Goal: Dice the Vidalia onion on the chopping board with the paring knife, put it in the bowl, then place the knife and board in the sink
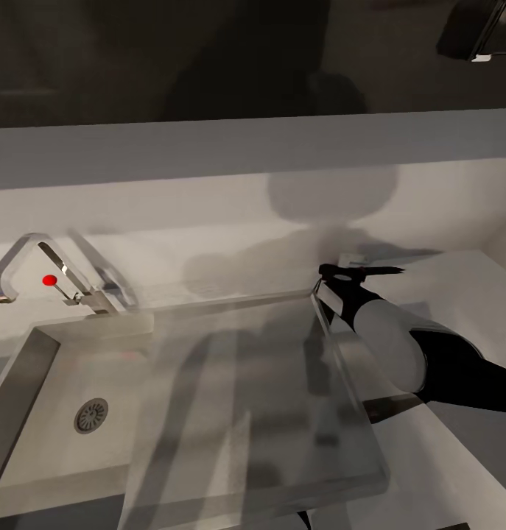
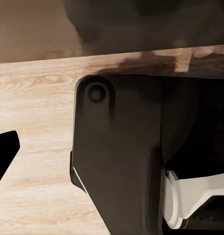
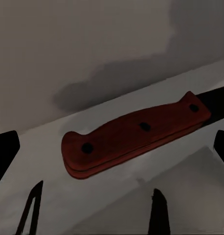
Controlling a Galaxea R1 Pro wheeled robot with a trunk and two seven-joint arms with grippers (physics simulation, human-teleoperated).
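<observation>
Right gripper (image 1: 341, 274) is seen in the head view at about 3 o'clock from frame centre, on a black and grey arm reaching over the far right corner of the sink. Its fingers are spread apart; in the right wrist view dark fingertips (image 3: 5, 152) stand at both side edges with the knife lying between them, not clamped. Nothing is held.

Paring knife (image 3: 134, 134), small, with a reddish-brown riveted handle and a dark blade, lies flat on the grey glossy countertop (image 3: 92, 54). In the head view its dark pointed blade (image 1: 384, 269) projects toward 3 o'clock from the gripper. Whether a finger touches the handle cannot be told.

Square recessed grey steel sink (image 1: 32, 368) occupies the lower left of the head view, with a round drain (image 1: 91, 416) at about 8 o'clock. An angular chrome tap (image 1: 32, 265) with a red knob (image 1: 49, 280) stands at 9 o'clock, behind the basin. The basin area is blurred by shadow and reflections.

Left gripper: one black fingertip (image 2: 4, 152) is seen at the edge of the left wrist view, above light wooden flooring (image 2: 33, 107) and beside a dark robot body part (image 2: 122, 156). Its opening cannot be told.
</observation>
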